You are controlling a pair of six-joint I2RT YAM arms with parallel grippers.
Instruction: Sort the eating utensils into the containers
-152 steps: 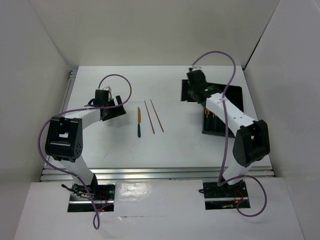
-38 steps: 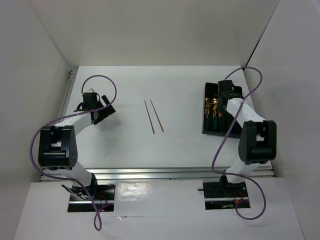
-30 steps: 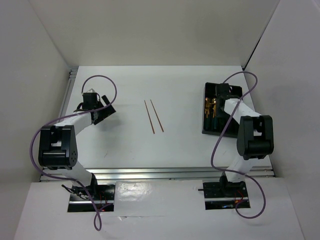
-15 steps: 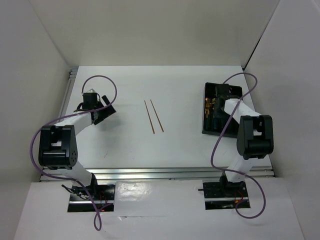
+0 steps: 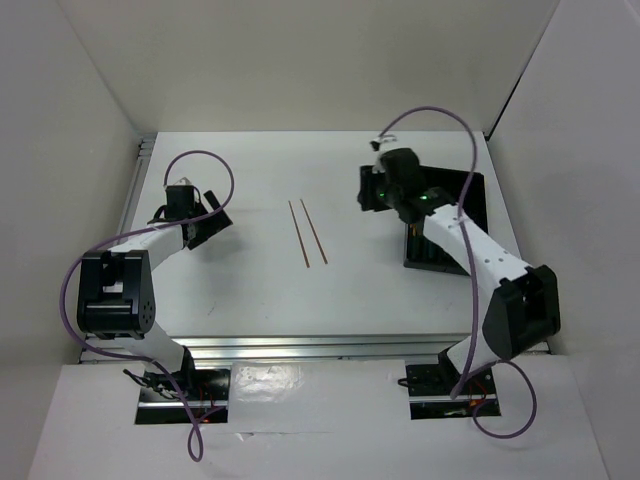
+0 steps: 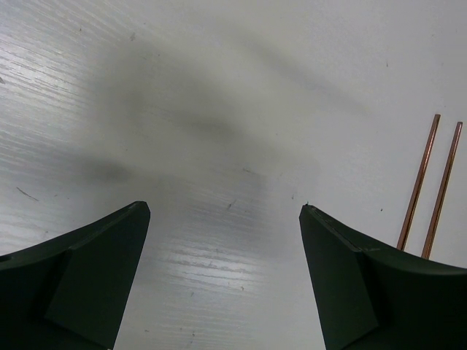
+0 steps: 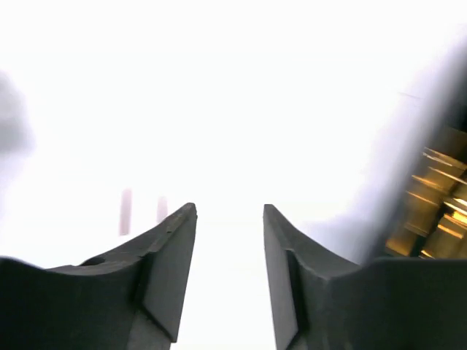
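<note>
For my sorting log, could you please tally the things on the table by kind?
Chopsticks: 2
Black divided tray: 1
Gold utensils in the tray: partly hidden, not countable
Total counted: 3

The white counter (image 5: 250,290) carries two thin gold-brown sticks (image 5: 308,231) near its middle, a little toward the far edge. They lie side by side, close but not touching, slanting from far left to near right. A black tray (image 5: 473,195) sits by the right edge, toward the far right corner. Faint scuffs mark the surface.
</note>
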